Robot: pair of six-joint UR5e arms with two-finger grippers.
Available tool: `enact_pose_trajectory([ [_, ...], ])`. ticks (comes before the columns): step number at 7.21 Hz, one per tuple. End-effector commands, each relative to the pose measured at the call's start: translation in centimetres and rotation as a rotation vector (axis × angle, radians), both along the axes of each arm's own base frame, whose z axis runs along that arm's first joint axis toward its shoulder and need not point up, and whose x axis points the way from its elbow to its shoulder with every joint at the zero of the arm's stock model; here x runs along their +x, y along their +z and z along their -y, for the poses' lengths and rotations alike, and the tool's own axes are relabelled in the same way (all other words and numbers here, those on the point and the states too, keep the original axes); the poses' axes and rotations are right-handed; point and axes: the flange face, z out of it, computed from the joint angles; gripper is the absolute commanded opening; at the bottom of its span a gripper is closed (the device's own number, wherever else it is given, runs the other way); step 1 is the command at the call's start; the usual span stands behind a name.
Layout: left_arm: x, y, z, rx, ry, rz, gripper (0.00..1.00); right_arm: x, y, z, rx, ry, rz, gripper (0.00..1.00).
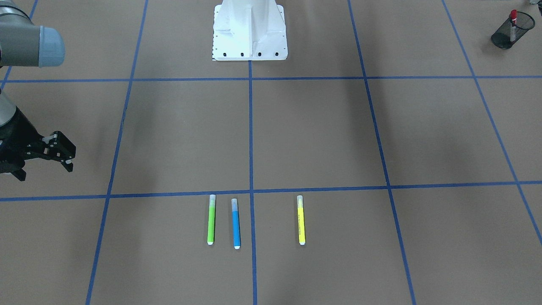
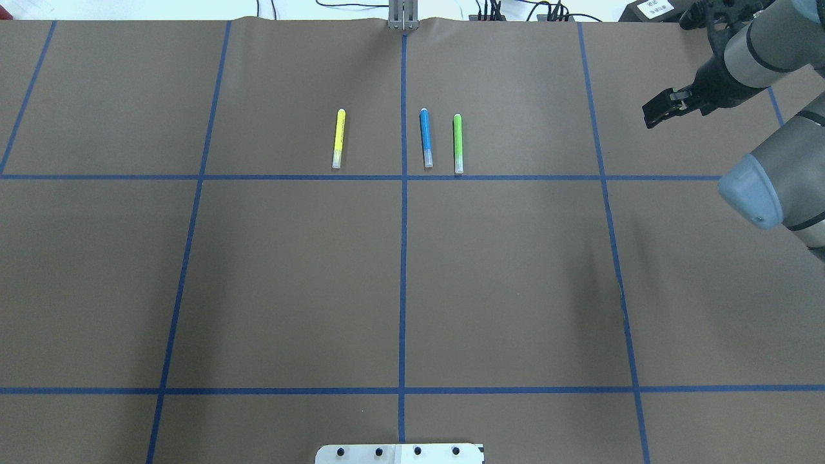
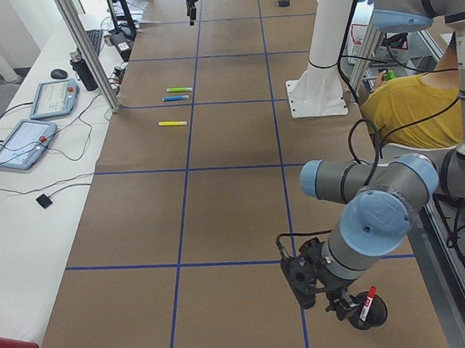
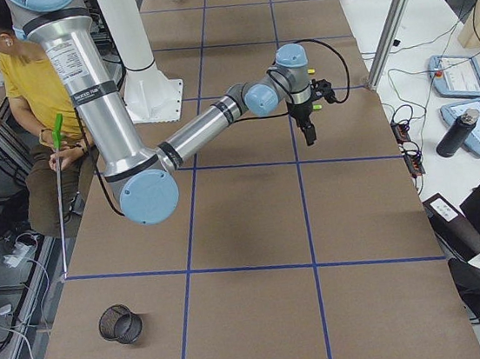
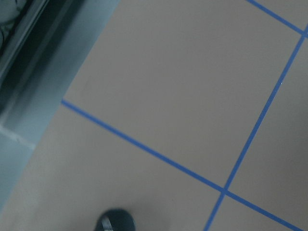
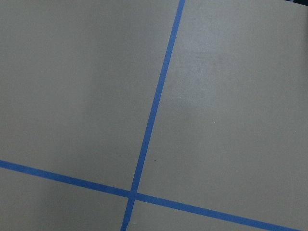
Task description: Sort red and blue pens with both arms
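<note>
The blue pen [image 1: 236, 223] lies on the brown table between a lime green marker [image 1: 211, 220] and a yellow marker [image 1: 301, 220]. It also shows in the overhead view as the blue pen [image 2: 425, 137]. The red pen [image 1: 513, 23] stands in a black mesh cup [image 1: 508, 30] at the table's corner on my left side. My right gripper [image 1: 44, 169] hangs open and empty above the table, well off to the side of the pens. My left gripper [image 3: 339, 299] shows only in the exterior left view, right beside the cup with the red pen [image 3: 367, 302]; it is open.
A second black mesh cup [image 4: 119, 324] stands empty near the table's corner on my right side. The white pedestal base [image 1: 250, 31] sits at the robot's edge. A person in a yellow shirt [image 4: 27, 83] sits behind the robot. Tablets and a bottle [image 4: 459, 133] lie beyond the far edge.
</note>
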Motion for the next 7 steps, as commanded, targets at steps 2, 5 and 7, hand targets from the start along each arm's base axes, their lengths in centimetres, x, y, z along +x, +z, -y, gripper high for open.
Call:
enact_pose_trajectory([
  [2, 6.0, -4.0, 9.6, 0.151, 0.15, 0.025, 1.0, -0.3, 0.5, -0.2, -0.01, -0.007, -0.001, 1.0],
  [5, 12.7, -5.9, 15.0, 0.231, 0.264, 0.038, 1.0, -0.7, 0.7, -0.3, -0.018, -0.014, -0.002, 1.0],
  [7, 14.5, -4.3, 17.5, 0.271, 0.281, -0.046, 1.0, -1.4, 0.2, -0.3, -0.016, -0.017, 0.003, 1.0],
])
